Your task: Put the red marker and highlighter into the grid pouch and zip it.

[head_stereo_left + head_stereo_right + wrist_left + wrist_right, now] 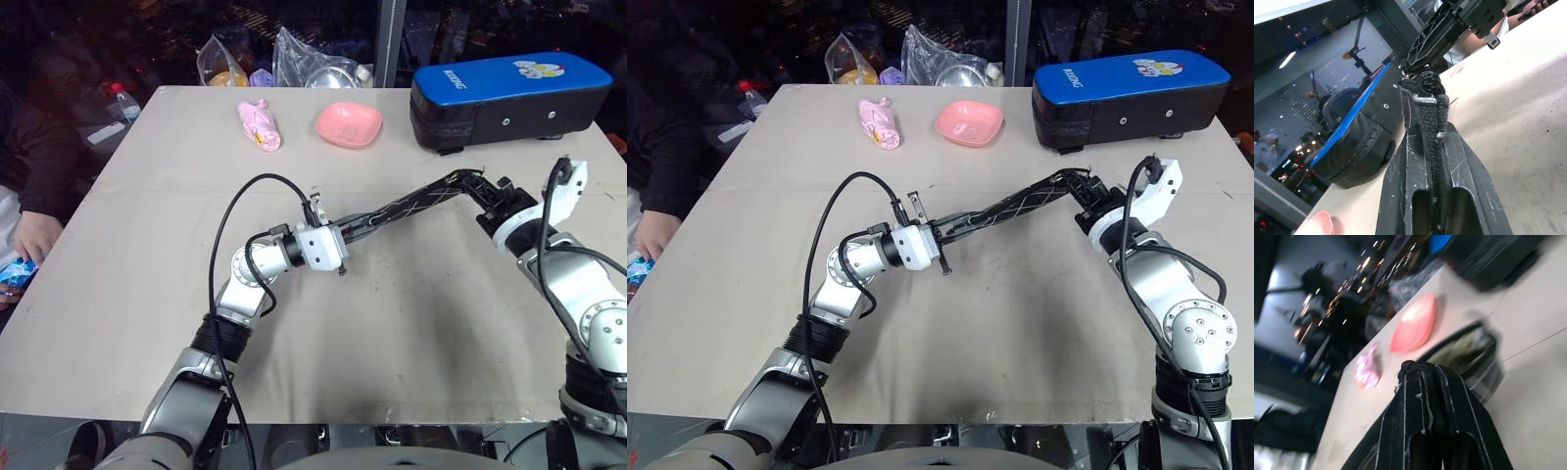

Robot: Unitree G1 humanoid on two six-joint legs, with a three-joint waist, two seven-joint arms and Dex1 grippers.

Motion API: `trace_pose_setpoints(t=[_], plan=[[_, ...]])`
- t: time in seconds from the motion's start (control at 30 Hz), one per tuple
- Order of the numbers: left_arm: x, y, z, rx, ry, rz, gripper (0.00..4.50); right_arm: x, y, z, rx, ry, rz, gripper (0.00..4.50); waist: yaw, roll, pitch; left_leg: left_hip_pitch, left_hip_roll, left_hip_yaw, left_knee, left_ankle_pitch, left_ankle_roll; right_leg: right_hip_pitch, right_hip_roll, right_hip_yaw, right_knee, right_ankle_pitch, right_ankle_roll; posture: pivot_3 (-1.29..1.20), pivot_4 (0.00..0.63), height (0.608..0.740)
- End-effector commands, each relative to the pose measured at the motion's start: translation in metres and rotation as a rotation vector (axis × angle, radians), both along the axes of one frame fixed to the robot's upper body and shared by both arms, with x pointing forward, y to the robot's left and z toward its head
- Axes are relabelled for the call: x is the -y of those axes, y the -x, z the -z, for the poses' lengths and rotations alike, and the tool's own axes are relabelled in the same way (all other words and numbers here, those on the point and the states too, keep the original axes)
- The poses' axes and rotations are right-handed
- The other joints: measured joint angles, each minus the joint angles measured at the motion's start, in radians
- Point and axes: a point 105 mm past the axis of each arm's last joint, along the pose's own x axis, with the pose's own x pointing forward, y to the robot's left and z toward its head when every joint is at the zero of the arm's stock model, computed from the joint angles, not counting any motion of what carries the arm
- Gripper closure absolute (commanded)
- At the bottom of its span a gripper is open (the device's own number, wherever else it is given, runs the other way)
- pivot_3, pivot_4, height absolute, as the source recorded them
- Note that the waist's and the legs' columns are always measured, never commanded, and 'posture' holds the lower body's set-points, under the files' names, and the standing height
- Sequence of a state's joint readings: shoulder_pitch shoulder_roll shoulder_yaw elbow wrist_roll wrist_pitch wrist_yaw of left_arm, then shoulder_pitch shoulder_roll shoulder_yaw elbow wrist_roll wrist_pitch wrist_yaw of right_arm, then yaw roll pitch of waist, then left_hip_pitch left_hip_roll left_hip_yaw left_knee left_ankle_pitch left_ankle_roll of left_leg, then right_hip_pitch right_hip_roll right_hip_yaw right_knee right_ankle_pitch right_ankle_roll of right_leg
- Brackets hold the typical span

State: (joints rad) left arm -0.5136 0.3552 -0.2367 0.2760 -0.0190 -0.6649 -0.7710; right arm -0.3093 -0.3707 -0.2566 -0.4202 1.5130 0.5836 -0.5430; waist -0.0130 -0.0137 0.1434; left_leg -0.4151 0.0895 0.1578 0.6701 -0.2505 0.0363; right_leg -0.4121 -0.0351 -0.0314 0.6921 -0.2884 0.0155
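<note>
The grid pouch hangs stretched above the table between my two grippers, black with white lines. My left gripper is shut on its near-left end; the left wrist view shows the fabric edge pinched between the fingers. My right gripper is shut on the pouch's far-right end, at the zipper. In the right wrist view the mouth of the pouch shows a beige lining beyond my shut right gripper. The red marker and the highlighter are hidden.
A big blue-and-black hard case stands at the table's far right. A pink bowl and a pink packet lie at the far middle, with plastic bags behind them. A person's hand rests at the left edge.
</note>
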Motion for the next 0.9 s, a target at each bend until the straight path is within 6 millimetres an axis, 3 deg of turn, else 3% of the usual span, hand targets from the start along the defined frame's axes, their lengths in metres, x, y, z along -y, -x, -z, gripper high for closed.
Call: trace_pose_setpoints(t=[0.03,0.23,0.5,0.6,0.67,0.77,0.87,0.9], plan=[[-0.007,-0.002,-0.001,0.015,-0.001,-0.026,4.5,0.033,-0.001,-0.019,0.075,-0.044,0.161,4.46,0.0,0.0,0.0,0.0,0.0,0.0,0.0,0.0,0.0,0.0,0.0,0.0,0.0,0.0,0.0,0.0,0.15,0.74],[-0.01,-0.005,0.0,0.02,-0.011,-0.043,4.5,0.049,-0.006,-0.01,0.032,-0.099,0.268,4.46,0.0,0.0,0.0,0.0,0.0,0.0,0.0,0.0,0.0,0.0,0.0,0.0,0.0,0.0,0.0,0.0,0.15,0.74],[-0.013,-0.009,0.001,0.032,-0.022,-0.062,4.5,0.053,-0.006,-0.006,0.02,-0.099,0.292,4.46,0.0,0.0,0.0,0.0,0.0,0.0,0.0,0.0,0.0,0.0,0.0,0.0,0.0,0.0,0.0,0.0,0.15,0.74],[-0.014,-0.014,0.0,0.049,-0.033,-0.085,4.5,0.048,-0.004,-0.002,0.017,-0.017,0.252,4.46,0.001,0.0,0.0,0.0,0.0,0.001,0.0,0.0,0.0,0.0,0.0,0.0,0.0,0.0,0.0,0.0,0.15,0.74],[-0.016,-0.019,-0.002,0.066,-0.034,-0.103,4.5,0.043,-0.001,0.002,0.025,0.075,0.207,3.95,0.003,0.0,0.0,0.0,0.0,0.0,0.0,0.0,0.0,0.0,0.0,0.0,0.0,0.0,0.0,0.0,0.15,0.74],[-0.018,-0.024,-0.008,0.089,-0.029,-0.117,4.5,0.039,0.003,0.006,0.049,0.222,0.142,2.73,0.001,0.0,0.0,0.0,0.0,0.001,-0.001,0.0,0.0,0.0,0.0,0.001,-0.001,0.0,0.0,0.0,0.15,0.74],[-0.024,-0.022,-0.01,0.091,-0.036,-0.083,4.5,0.039,0.014,0.013,0.09,0.529,0.036,1.33,0.0,0.001,0.0,0.0,0.0,0.001,-0.001,0.0,0.0,0.0,0.0,0.001,-0.001,0.0,0.0,0.0,0.15,0.74],[-0.026,-0.018,-0.007,0.088,-0.052,-0.064,4.18,0.038,0.018,0.016,0.105,0.604,-0.014,0.73,-0.001,0.001,0.0,0.0,0.0,0.001,-0.001,0.0,0.0,0.0,0.0,0.001,-0.001,0.0,0.0,0.0,0.15,0.74]])
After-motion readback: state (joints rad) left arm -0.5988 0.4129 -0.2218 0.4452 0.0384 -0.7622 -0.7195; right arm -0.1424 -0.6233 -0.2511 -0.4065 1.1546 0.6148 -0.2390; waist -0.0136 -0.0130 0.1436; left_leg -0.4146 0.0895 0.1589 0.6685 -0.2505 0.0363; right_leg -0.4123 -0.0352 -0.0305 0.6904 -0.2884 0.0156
